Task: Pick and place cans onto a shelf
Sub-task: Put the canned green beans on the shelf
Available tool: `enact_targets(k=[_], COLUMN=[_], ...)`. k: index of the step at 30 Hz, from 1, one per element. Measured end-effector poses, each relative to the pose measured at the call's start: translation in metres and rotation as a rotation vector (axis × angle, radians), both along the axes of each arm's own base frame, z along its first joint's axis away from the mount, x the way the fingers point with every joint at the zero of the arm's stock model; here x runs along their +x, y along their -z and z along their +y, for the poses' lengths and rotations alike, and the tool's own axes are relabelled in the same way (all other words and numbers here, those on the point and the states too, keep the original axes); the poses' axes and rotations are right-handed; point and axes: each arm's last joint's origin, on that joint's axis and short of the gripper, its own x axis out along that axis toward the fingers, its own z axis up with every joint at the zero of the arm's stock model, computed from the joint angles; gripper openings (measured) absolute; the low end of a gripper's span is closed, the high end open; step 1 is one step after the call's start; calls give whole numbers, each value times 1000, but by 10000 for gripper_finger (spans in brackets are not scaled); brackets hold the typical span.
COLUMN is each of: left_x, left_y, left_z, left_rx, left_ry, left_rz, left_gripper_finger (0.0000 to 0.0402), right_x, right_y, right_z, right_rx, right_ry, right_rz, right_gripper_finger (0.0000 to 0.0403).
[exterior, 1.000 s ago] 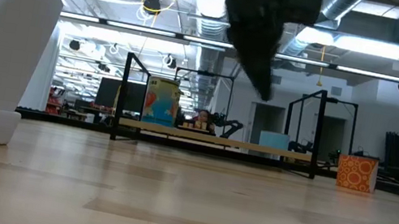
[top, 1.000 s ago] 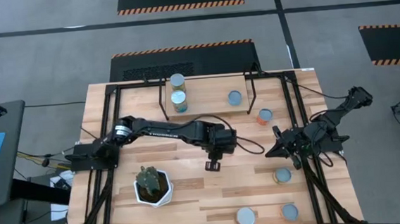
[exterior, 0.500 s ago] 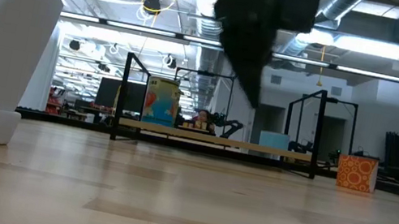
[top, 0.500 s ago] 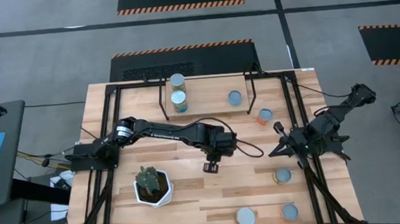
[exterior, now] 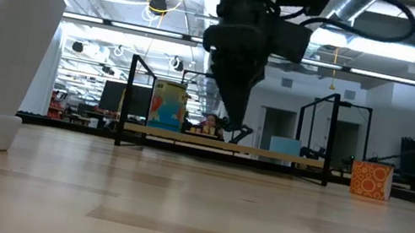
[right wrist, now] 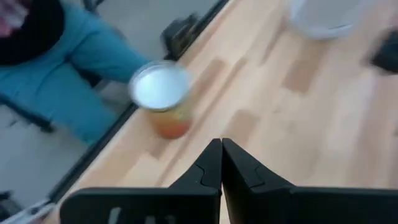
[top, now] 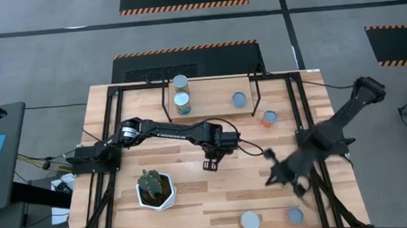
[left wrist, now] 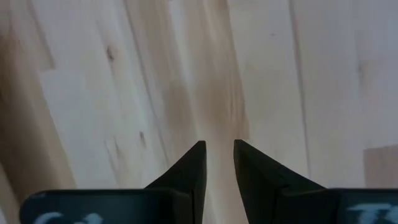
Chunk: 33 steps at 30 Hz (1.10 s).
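Your right gripper (right wrist: 221,155) is clenched and empty, just short of an orange-labelled can (right wrist: 163,98); left gripper (left wrist: 219,163) slightly parted.

The right arm swung toward the table's front, the right gripper (top: 273,178) still over the tabletop (top: 195,201), and its blurred forearm covered the can that had shown near the right edge. The left gripper (top: 210,164) drew back a little toward the shelf (top: 210,108). In the low view it sank lower and shifted left, ending before the shelf.
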Motion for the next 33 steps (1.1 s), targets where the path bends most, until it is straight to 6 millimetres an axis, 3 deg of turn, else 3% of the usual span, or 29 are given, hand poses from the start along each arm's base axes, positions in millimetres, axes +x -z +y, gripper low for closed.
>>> enact_targets(k=[7, 14, 22, 27, 33], left_x=[-9, -21, -34, -45, -53], left_y=[1, -4, -6, -26, -55], left_z=[1, 5, 21, 27, 27], left_rx=[23, 43, 44, 33, -42], left_ry=[-11, -11, -55, -70, -29], left_rz=[93, 193, 322, 334, 226], left_gripper_finger=[70, 70, 70, 70, 70], right_x=[15, 36, 43, 39, 48], right_y=[6, 15, 28, 20, 31], right_z=[69, 110, 134, 143, 140], right_rx=[-90, -95, -56, -4, 2], right_ry=[33, 95, 143, 142, 218], right_rz=[-6, 24, 88, 80, 137], right_gripper_finger=[18, 18, 17, 14, 20])
